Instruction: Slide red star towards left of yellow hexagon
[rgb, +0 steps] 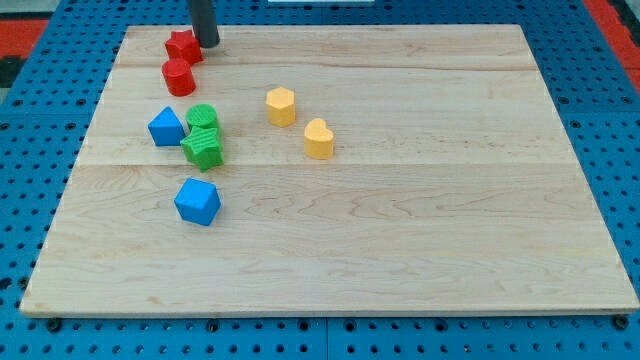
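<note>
The red star lies near the board's top left corner. My tip stands just to its right, close to or touching it. The yellow hexagon sits to the lower right of the star, near the board's upper middle. A red cylinder lies just below the star, between it and the ground left of the hexagon.
A yellow heart-shaped block lies to the lower right of the hexagon. A green cylinder and a green star sit beside a blue block. Another blue block lies lower. The wooden board rests on a blue pegboard.
</note>
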